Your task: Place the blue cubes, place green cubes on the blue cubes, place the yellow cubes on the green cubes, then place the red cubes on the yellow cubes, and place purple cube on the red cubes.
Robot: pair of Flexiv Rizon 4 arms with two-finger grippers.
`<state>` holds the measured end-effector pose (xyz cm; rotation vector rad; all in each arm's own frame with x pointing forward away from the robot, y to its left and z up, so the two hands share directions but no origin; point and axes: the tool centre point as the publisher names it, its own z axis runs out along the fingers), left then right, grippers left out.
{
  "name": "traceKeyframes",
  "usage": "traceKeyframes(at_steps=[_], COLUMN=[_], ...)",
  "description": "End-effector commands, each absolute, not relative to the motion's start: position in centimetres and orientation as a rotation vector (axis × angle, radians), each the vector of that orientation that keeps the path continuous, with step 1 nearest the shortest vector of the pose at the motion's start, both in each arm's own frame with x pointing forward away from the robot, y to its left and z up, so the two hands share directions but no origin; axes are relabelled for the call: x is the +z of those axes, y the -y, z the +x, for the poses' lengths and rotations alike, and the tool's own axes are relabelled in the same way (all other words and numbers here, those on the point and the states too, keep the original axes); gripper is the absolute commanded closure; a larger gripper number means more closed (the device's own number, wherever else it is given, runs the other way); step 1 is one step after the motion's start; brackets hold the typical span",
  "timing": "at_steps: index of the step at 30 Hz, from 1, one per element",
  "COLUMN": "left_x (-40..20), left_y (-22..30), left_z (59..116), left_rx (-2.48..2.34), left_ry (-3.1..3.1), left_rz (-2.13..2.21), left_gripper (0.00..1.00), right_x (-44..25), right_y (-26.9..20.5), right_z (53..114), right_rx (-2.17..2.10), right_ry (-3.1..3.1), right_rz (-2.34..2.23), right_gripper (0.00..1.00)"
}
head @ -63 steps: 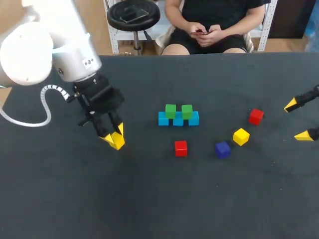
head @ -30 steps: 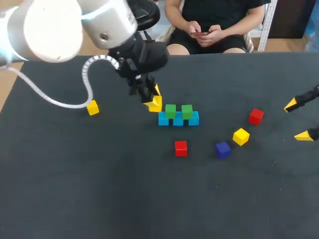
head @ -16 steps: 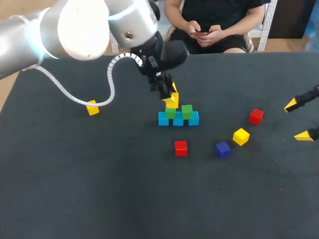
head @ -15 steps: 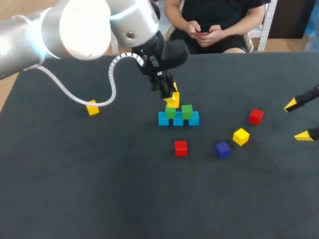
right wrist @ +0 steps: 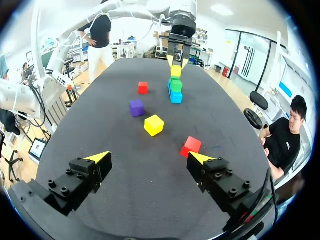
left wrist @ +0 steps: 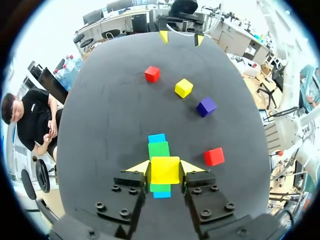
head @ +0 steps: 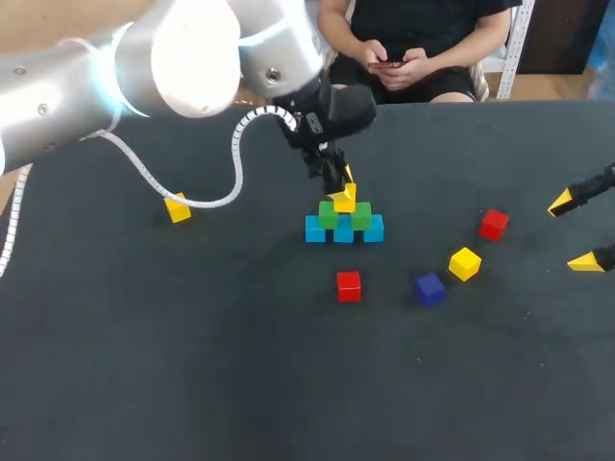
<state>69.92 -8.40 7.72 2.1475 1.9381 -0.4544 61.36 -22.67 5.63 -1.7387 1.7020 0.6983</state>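
The table (head: pixel 192 365) has a dark, matte, near-black top that fills most of the head view. A few faint pale specks dot its surface. Its far edge runs straight across, and its left edge slants inward.

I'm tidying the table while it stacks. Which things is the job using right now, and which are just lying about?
In use: three blue cubes, two green cubes on them, yellow cube in left gripper.
Lying loose, needed later: two other yellow cubes, two red cubes, purple cube.
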Motion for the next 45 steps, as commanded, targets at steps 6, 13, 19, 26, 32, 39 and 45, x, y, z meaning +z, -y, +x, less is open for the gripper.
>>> traceKeyframes(at_steps=[6,13,19,26,32,39,45], left_x=[7.18,7.16,7.04,6.71,6.61,6.5,6.52], left_y=[8.79,8.67,8.52,8.53,8.59,8.73,8.76], left_z=[70.73,70.66,70.59,70.49,70.48,70.53,70.7], left_rx=[-0.467,-0.468,-0.464,-0.463,-0.463,-0.47,-0.469], left_ry=[-1.955,-1.961,-1.971,-1.979,-1.98,-1.983,-1.993], left_rz=[2.16,2.164,2.16,2.168,2.177,2.178,2.165], left_gripper=[1.0,1.0,1.0,1.0,1.0,0.97,0.97], right_x=[5.55,5.55,5.55,5.55,5.55,5.55,5.55], right_y=[22.68,22.68,22.68,22.68,22.68,22.68,22.68], right_z=[61.45,61.45,61.45,61.45,61.45,61.45,61.45], right_rx=[0.701,0.701,0.701,0.701,0.701,0.701,0.701], right_ry=[-1.699,-1.699,-1.699,-1.699,-1.699,-1.699,-1.699], right_rz=[-1.738,-1.738,-1.738,-1.738,-1.738,-1.738,-1.738], right_gripper=[0.0,0.0,0.0,0.0,0.0,0.0,0.0])
